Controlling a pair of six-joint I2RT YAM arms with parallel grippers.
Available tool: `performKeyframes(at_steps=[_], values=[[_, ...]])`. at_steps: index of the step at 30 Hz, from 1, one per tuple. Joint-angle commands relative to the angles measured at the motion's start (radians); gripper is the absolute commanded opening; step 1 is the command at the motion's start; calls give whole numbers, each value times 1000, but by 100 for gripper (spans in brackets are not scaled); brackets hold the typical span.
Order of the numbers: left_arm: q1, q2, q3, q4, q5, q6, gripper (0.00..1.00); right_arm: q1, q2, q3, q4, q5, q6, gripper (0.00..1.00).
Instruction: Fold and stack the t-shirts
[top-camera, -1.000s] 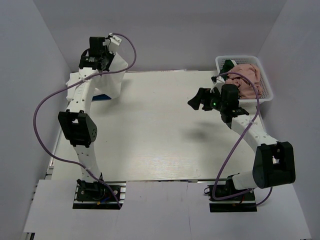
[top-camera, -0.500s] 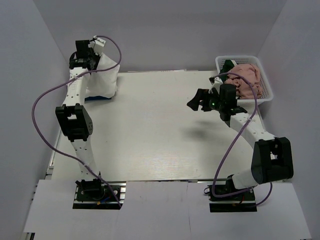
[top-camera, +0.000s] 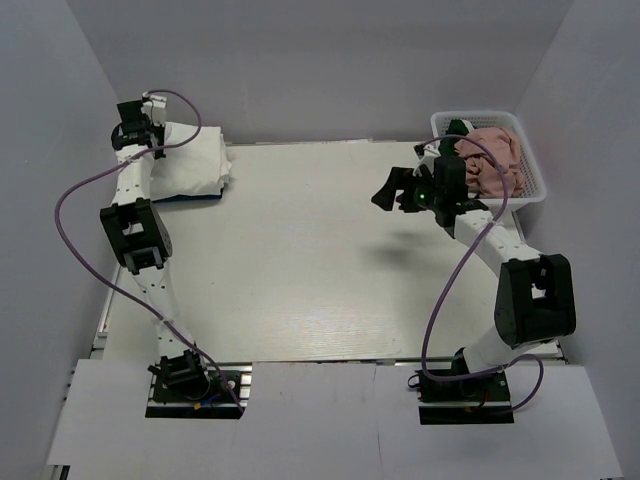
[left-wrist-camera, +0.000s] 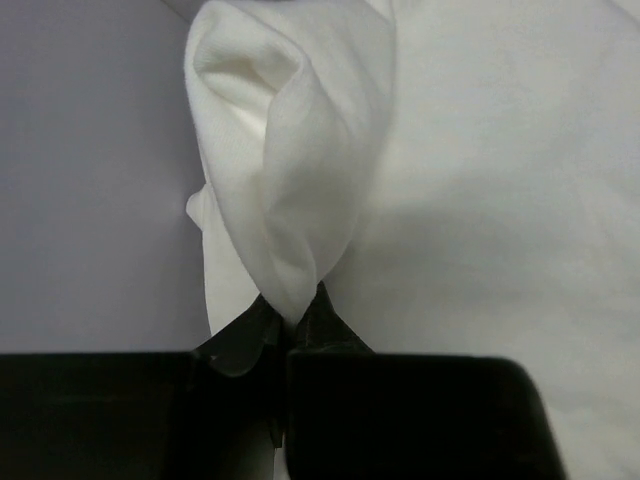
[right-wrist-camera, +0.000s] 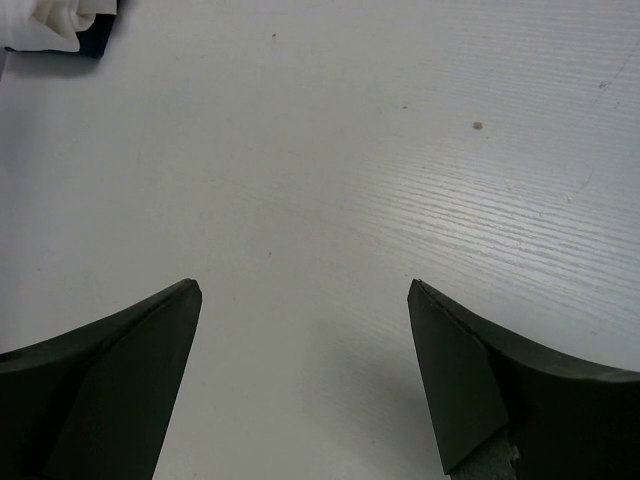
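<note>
White t-shirt (top-camera: 190, 160) lies at 10 o'clock corner of table (top-camera: 320, 260), fold clamped in left gripper (left-wrist-camera: 295, 325) | right gripper (right-wrist-camera: 303, 287) spread wide, empty | pink t-shirt (top-camera: 495, 160) in basket (top-camera: 475, 118) at its 3 o'clock, right arm nearer

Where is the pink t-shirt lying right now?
In the top view, the pink t-shirt lies crumpled in the white mesh basket at the far right corner of the table, just right of the open right claw.

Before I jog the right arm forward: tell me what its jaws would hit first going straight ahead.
Probably the bare table: the open right gripper angles down at it, nothing between its jaws. The white t-shirts sit far off to one side of that line.
</note>
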Motion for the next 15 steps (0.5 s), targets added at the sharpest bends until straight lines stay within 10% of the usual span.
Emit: performKeyframes(at_steps=[1,7,10,15], values=[[38,15,76,63,38,-77,0,3,14,57,-1,-21,8,90],[77,76,109,75,92,-140,14,5,38,86,-18,-13,9,90],[77,76,97,75,84,-151,99,5,49,103,-27,-13,9,90],[77,37,96,65,11,-172,100,8,57,108,-38,-19,12,90]])
